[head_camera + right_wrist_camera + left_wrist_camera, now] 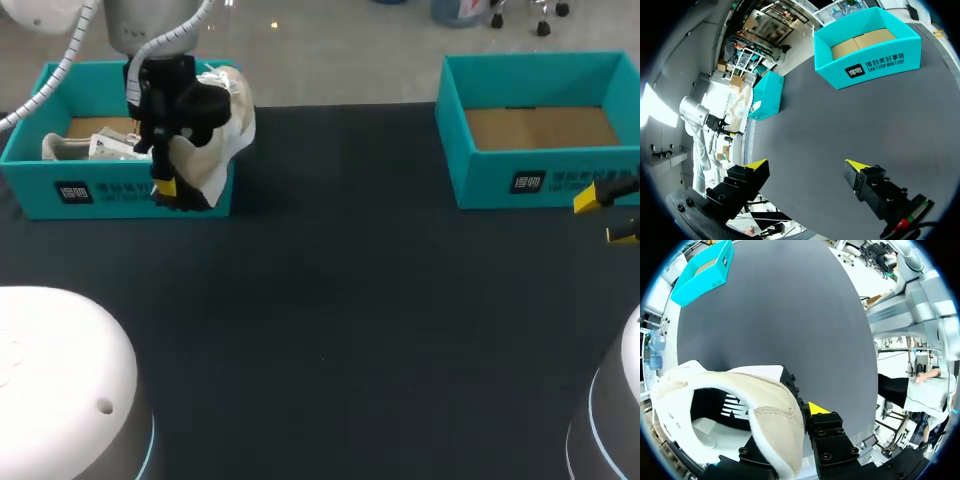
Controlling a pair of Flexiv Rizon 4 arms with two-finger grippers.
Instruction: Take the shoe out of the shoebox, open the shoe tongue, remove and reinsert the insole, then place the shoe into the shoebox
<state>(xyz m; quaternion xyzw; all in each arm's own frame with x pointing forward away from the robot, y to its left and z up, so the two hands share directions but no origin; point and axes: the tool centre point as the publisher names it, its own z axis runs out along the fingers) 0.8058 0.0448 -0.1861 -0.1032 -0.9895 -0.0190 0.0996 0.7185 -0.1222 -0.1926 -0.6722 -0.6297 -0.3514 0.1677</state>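
- Left gripper [799,416] is closed on the tan shoe [765,395]. It pinches the soft wall by the shoe's opening, with one finger outside and the other seeming to be tucked inside
- From above, the shoe hangs at the right end of the left shoebox [60,190], up by its rim and partly past the wall — not on the table [330,300] yet
- Another shoe [75,148] lies in that same box
- Right gripper [806,167] is open with nothing in it, low over the table near the empty right shoebox [540,185]
- I think the shoe is light, and its top is soft and squashy, so the pinched wall can bend and the shoe can swing or slip
- The bottom looks stiffer — the open gripper could likely hold it best there or at the heel while the tongue gets pulled up
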